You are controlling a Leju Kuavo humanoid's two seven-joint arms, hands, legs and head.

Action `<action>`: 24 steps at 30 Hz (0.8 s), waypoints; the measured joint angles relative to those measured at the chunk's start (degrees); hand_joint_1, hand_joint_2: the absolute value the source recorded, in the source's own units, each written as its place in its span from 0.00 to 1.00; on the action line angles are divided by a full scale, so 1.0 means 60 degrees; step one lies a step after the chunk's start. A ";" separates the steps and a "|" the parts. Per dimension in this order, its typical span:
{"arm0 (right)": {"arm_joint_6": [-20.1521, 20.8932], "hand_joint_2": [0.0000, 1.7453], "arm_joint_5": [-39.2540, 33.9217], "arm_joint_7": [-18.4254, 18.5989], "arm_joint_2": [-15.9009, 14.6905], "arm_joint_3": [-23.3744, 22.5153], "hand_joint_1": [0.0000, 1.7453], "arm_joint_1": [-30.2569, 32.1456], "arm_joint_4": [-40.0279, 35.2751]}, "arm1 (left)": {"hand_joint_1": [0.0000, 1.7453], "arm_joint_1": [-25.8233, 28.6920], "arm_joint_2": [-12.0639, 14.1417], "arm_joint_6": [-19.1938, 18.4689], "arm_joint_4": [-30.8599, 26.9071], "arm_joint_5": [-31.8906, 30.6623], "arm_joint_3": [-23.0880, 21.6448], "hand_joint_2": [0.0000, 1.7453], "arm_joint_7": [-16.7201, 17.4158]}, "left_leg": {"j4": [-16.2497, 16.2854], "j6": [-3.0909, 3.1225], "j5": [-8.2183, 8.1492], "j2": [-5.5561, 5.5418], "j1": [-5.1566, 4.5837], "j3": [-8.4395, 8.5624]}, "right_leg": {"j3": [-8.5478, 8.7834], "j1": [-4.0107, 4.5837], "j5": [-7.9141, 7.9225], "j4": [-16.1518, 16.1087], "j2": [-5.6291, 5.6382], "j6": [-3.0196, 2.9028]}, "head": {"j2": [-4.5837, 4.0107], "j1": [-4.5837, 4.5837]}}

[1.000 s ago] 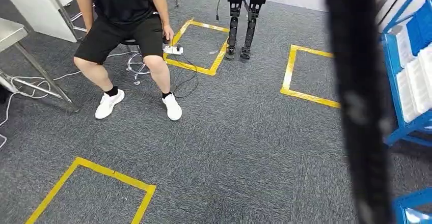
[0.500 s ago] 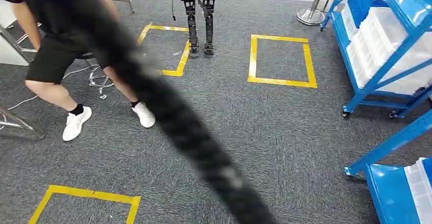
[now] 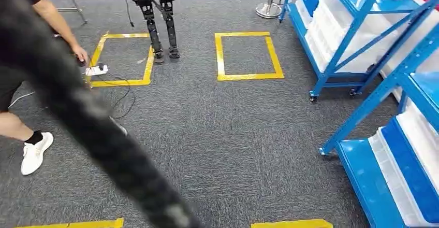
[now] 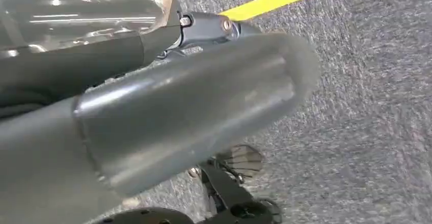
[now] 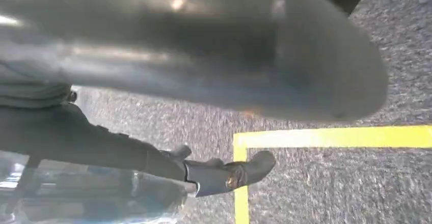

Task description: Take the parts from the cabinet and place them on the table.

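Your cabinet [image 3: 357,36] lies ahead to the right, nearer your right hand [image 5: 224,175] than your left hand [image 4: 204,28]; neither hand grips anything.

No text, label, brand, number or sign can be read in any view. The blue shelving racks [image 3: 357,41] and their white bins [image 3: 336,28] carry no legible marking. The yellow tape squares [image 3: 247,56] on the grey carpet are plain outlines without lettering. The standing robot legs [image 3: 158,20] beyond the squares and the white power strip [image 3: 97,70] on the floor show no legible print. In both wrist views, the surfaces near the camera are blurred and bear no readable characters, and the yellow tape on the carpet there is likewise unmarked.
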 joint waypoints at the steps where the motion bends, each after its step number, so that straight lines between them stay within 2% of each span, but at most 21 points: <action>1: 0.0004 0.00 0.0004 -0.0040 -0.0022 0.0000 0.00 0.0014 0.0000 | 0.00 -0.0007 -0.0018 0.0018 -0.0004 0.0004 0.0004 0.00 -0.0018 | -0.0129 0.0140 0.0097 0.0151 0.0077 0.0019 | -0.0012 0.0048 -0.0021 0.0108 -0.0138 0.0023 | 0.0000 0.0000; 2: 0.0004 0.00 0.0004 -0.0062 -0.0033 0.0000 0.00 0.0029 0.0000 | 0.00 -0.0006 -0.0018 0.0029 -0.0007 0.0000 0.0007 0.00 -0.0040 | -0.0171 0.0205 0.0118 0.0273 0.0027 0.0038 | -0.0154 0.0052 -0.0188 0.0394 -0.0744 -0.0023 | 0.0000 0.0007; 3: 0.0004 0.00 0.0004 -0.0062 -0.0036 0.0000 0.00 0.0018 0.0000 | 0.00 0.0015 -0.0011 0.0062 -0.0004 0.0000 0.0015 0.00 -0.0058 | -0.0172 0.0277 0.0127 0.0417 0.0008 0.0025 | -0.0449 0.0056 -0.0511 0.0948 -0.1044 -0.0102 | -0.0004 0.0055; 5: 0.0004 0.00 0.0007 -0.0073 -0.0025 0.0000 0.00 -0.0019 0.0000 | 0.00 0.0075 -0.0007 0.0084 -0.0004 -0.0007 0.0025 0.00 -0.0066 | -0.0169 0.0290 0.0118 0.0775 -0.0060 0.0001 | -0.1211 0.0025 -0.1157 0.2496 -0.1205 -0.0164 | 0.0000 0.0066; 6: 0.0000 0.00 0.0004 -0.0073 -0.0025 0.0000 0.00 -0.0015 0.0000 | 0.00 0.0081 -0.0007 0.0080 -0.0004 -0.0015 0.0025 0.00 -0.0066 | -0.0167 0.0291 0.0117 0.0917 -0.0075 -0.0011 | -0.1429 0.0021 -0.1284 0.2987 -0.1220 -0.0120 | 0.0000 0.0073; 7: 0.0000 0.00 0.0004 -0.0073 -0.0026 0.0000 0.00 0.0007 0.0000 | 0.00 0.0076 -0.0015 0.0095 -0.0004 -0.0018 0.0025 0.00 -0.0066 | -0.0167 0.0288 0.0115 0.1055 -0.0086 -0.0011 | -0.1406 0.0018 -0.1242 0.3011 -0.1233 -0.0050 | -0.0004 0.0066; 8: 0.0000 0.00 -0.0004 -0.0073 -0.0025 0.0000 0.00 0.0031 0.0000 | 0.00 0.0066 -0.0018 0.0113 -0.0004 -0.0018 0.0025 0.00 -0.0055 | -0.0165 0.0281 0.0111 0.1174 -0.0086 -0.0010 | -0.1149 0.0015 -0.1067 0.2595 -0.1256 0.0034 | 0.0000 0.0084; 9: -0.0004 0.00 -0.0011 -0.0062 -0.0036 0.0000 0.00 0.0046 0.0000 | 0.00 0.0058 -0.0022 0.0141 -0.0004 -0.0029 0.0025 0.00 -0.0033 | -0.0165 0.0272 0.0105 0.1296 -0.0084 0.0007 | -0.0634 0.0004 -0.0759 0.1729 -0.1338 0.0126 | -0.0004 0.0127; 10: -0.0004 0.00 -0.0011 -0.0058 -0.0036 0.0000 0.00 0.0039 0.0000 | 0.00 0.0055 -0.0026 0.0180 -0.0004 -0.0029 0.0025 0.00 -0.0019 | -0.0161 0.0241 0.0086 0.1396 -0.0084 0.0037 | -0.0055 -0.0006 -0.0479 0.0758 -0.1576 0.0184 | 0.0000 0.0124; 11: -0.0004 0.00 -0.0011 -0.0054 -0.0033 0.0000 0.00 0.0013 -0.0003 | 0.00 0.0054 -0.0022 0.0200 -0.0004 -0.0029 0.0025 0.00 -0.0007 | -0.0154 0.0194 0.0063 0.1494 -0.0113 0.0094 | 0.0329 -0.0002 -0.0395 0.0056 -0.2118 0.0097 | 0.0000 0.0134; 12: -0.0004 0.00 -0.0011 -0.0036 -0.0029 0.0000 0.00 -0.0021 -0.0004 | 0.00 0.0066 -0.0022 0.0237 -0.0004 -0.0029 0.0025 0.00 -0.0011 | -0.0148 0.0099 -0.0014 0.1581 -0.0182 0.0115 | 0.0321 0.0118 -0.0345 0.0037 -0.2202 0.0045 | 0.0000 0.0139; 13: -0.0004 0.00 -0.0011 -0.0029 -0.0025 0.0000 0.00 -0.0037 -0.0004 | 0.00 0.0055 -0.0018 0.0277 -0.0004 -0.0033 0.0025 0.00 -0.0011 | -0.0154 0.0038 -0.0029 0.1656 -0.0173 0.0156 | 0.0283 0.0122 -0.0336 0.0048 -0.2040 -0.0073 | -0.0004 0.0124; 15: -0.0004 0.00 0.0003 -0.0029 -0.0033 0.0000 0.00 -0.0012 0.0000 | 0.00 0.0011 -0.0036 0.0299 -0.0007 -0.0029 0.0025 0.00 -0.0011 | -0.0218 -0.0083 -0.0027 0.1860 -0.0116 0.0259 | 0.0244 0.0210 -0.0324 0.0033 -0.1826 -0.0194 | -0.0003 0.0124; 16: -0.0004 0.00 0.0007 -0.0029 -0.0033 0.0000 0.00 -0.0012 0.0000 | 0.00 0.0008 -0.0044 0.0310 -0.0018 -0.0029 0.0025 0.00 -0.0011 | -0.0191 -0.0150 -0.0067 0.1882 -0.0100 0.0255 | 0.0331 0.0089 -0.0249 -0.0059 -0.1721 -0.0288 | 0.0000 0.0128; 17: -0.0004 0.00 0.0015 -0.0033 -0.0029 0.0000 0.00 0.0001 0.0000 | 0.00 -0.0004 -0.0025 0.0342 -0.0022 -0.0029 0.0029 0.00 -0.0011 | -0.0003 -0.0223 -0.0225 0.1397 -0.0040 0.0211 | 0.0397 -0.0019 -0.0206 -0.0079 -0.1613 -0.0338 | 0.0000 0.0091; 18: -0.0004 0.00 0.0014 -0.0033 -0.0047 0.0000 0.00 -0.0003 0.0000 | 0.00 0.0013 -0.0036 0.0357 -0.0022 -0.0029 0.0025 0.00 -0.0011 | 0.0487 -0.0223 -0.0620 0.0963 -0.0025 0.0022 | 0.0382 -0.0019 -0.0160 -0.0073 -0.1528 -0.0443 | 0.0000 0.0055; 20: -0.0007 0.00 0.0018 -0.0040 -0.0033 0.0000 0.00 -0.0006 0.0000 | 0.00 0.0068 -0.0040 0.0371 -0.0022 -0.0029 0.0026 0.00 -0.0007 | 0.2012 -0.0237 -0.1420 0.0698 -0.0017 -0.0677 | 0.0345 0.0043 -0.0137 -0.0069 -0.1289 -0.0502 | 0.0000 0.0044; 21: -0.0007 0.00 0.0014 -0.0044 -0.0033 0.0000 0.00 -0.0002 0.0000 | 0.00 0.0088 -0.0036 0.0386 -0.0022 -0.0026 0.0025 0.00 0.0000 | 0.2581 -0.0243 -0.1598 0.0678 -0.0017 -0.0975 | 0.0332 0.0069 -0.0137 -0.0064 -0.1155 -0.0502 | -0.0004 0.0036; 22: -0.0007 0.00 0.0014 -0.0044 -0.0029 0.0000 0.00 0.0012 0.0000 | 0.00 0.0109 -0.0036 0.0393 -0.0018 -0.0026 0.0025 0.00 0.0022 | 0.2762 -0.0234 -0.1520 0.0672 -0.0016 -0.1098 | 0.0335 0.0085 -0.0136 -0.0060 -0.1010 -0.0501 | 0.0000 0.0044; 23: -0.0007 0.00 0.0014 -0.0044 -0.0029 0.0000 0.00 0.0037 0.0000 | 0.00 0.0122 -0.0036 0.0397 -0.0018 -0.0026 0.0025 0.00 0.0029 | 0.2454 -0.0224 -0.1198 0.0666 -0.0015 -0.1001 | 0.0348 0.0086 -0.0135 -0.0051 -0.0873 -0.0499 | 0.0000 0.0036; 24: -0.0007 0.00 0.0015 -0.0044 -0.0033 0.0000 0.00 0.0044 0.0000 | 0.00 0.0121 -0.0036 0.0401 -0.0022 -0.0026 0.0029 0.00 0.0029 | 0.1813 -0.0209 -0.0751 0.0636 -0.0004 -0.0723 | 0.0366 0.0084 -0.0135 -0.0034 -0.0746 -0.0494 | -0.0004 0.0036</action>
